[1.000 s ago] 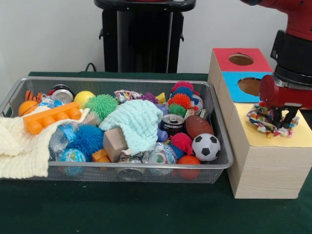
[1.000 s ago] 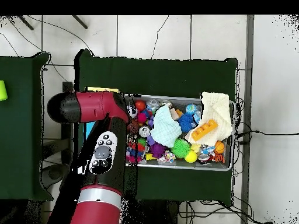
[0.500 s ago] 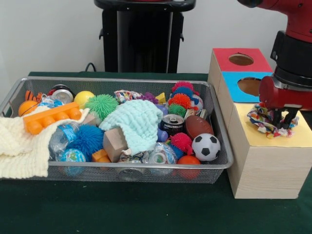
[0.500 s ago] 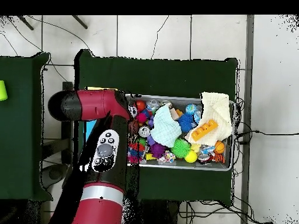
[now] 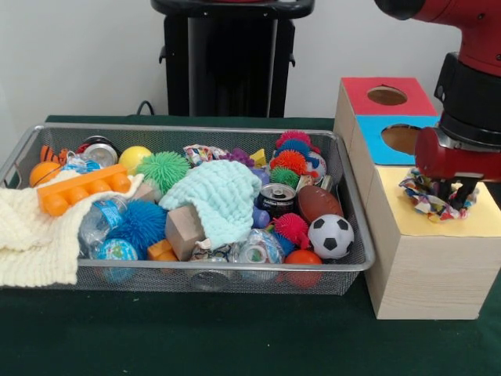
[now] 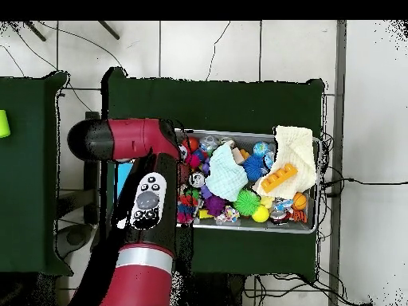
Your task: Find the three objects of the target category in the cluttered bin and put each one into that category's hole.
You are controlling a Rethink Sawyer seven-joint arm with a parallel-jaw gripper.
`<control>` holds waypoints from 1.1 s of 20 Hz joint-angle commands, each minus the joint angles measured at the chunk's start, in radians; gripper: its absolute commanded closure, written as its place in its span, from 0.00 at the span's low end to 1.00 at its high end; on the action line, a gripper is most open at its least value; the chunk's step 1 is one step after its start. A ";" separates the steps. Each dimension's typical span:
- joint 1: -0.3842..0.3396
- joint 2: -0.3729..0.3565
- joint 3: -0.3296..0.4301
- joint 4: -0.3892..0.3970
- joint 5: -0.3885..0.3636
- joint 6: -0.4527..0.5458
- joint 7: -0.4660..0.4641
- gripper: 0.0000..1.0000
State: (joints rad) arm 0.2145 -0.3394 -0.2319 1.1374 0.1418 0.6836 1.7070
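My gripper (image 5: 455, 190) stands over the yellow top (image 5: 477, 221) of the nearest wooden box, shut on a multicoloured printed rag (image 5: 421, 196) bunched around its fingertips and resting on that top. The rag and gripper hide the yellow box's hole. A second printed rag (image 5: 201, 153) lies at the far side of the wire-mesh bin (image 5: 196, 267) among the toys; it also shows in the overhead view (image 6: 230, 213). A third rag does not show. In the overhead view the red arm (image 6: 147, 203) covers the gripper and most of the boxes beside the bin (image 6: 249, 229).
A blue-topped box (image 5: 395, 129) and a red-topped box (image 5: 383, 90) stand behind the yellow one. The bin holds a mint knitted cloth (image 5: 219, 196), a cream knitted cloth (image 5: 31, 235), a soccer ball (image 5: 330, 236), a can (image 5: 276, 200), spiky balls and blocks.
The gripper has come down slightly over the yellow top, and the rag looks more bunched. In the overhead view the arm has swung a little to the right.
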 commanded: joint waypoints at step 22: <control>-0.112 0.200 0.132 -0.076 -0.034 -0.242 0.112 1.00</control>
State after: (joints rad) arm 0.1773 -0.2711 -0.1957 1.0957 0.1424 0.6662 1.7068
